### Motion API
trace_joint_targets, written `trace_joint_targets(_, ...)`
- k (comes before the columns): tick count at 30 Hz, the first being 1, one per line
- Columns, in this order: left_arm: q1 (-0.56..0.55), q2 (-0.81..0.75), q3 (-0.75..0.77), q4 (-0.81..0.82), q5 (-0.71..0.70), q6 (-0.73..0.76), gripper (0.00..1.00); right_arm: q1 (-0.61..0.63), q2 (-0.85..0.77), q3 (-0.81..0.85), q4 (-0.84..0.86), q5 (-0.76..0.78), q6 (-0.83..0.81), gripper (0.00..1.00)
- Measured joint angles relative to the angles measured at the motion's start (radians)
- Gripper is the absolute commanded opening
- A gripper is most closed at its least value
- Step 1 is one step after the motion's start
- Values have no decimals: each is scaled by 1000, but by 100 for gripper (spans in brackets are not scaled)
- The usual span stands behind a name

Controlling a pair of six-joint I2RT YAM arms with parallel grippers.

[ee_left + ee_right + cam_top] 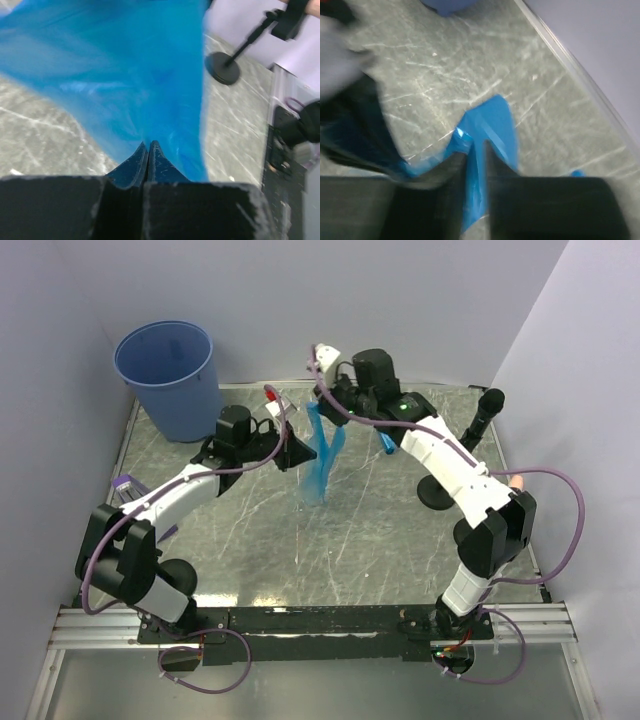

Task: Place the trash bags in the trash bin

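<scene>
1. Blue, glossy film: one trash bag [322, 455] is held by both grippers above the grey marbled table [400, 540].
2. The left gripper [297, 453] has its jaws pressed together with almost no gap, pinching the film at their tips. In the left wrist view the trash bag [125, 75] fans out wide straight ahead of the left gripper [148, 155].
3. The right gripper [322, 402] has its jaws nearly closed, and a strip of film fills the narrow slot between them. In the blurred right wrist view a crumpled peak of the trash bag [492, 125] juts just beyond the right gripper [475, 155].
4. From above, the right jaws hold the bag's upper end and the left jaws its side. The rest drapes below both. Whether it reaches the table cannot be told.
5. The trash bin [165, 375] stands upright, well apart from both sets of jaws, beyond the left gripper on its outer side.
6. A black stand [480, 415] is off to the right jaws' outer side.
</scene>
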Motion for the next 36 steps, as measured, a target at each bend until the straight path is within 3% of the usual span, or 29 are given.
trace_joint_targets(2,8,13,42,-57,35,10,1,-52,5,-16,-5,-10,18,57)
trace_joint_targets(4,27,29,96,-117,76,14,0,-126,16,-27,-14,-2,33,65)
trace_joint_targets(9,113,41,135,-168,144,-33,1,-240,19,-51,-59,6,-20,65)
trace_joint_targets(16,180,114,211,-211,266,-156,1,-96,-187,-256,-84,-201,-267,69)
trace_joint_targets(20,200,143,216,-135,356,-315,1,50,-343,-387,-92,-289,-480,70)
trace_joint_targets(26,241,182,216,41,419,-578,1,56,-345,-479,-95,-307,-661,71)
trace_joint_targets(31,282,194,216,173,407,-763,0,55,-305,-514,-80,-301,-601,75)
trace_joint_targets(36,309,194,216,237,386,-871,1,55,-278,-521,-13,-290,-402,79)
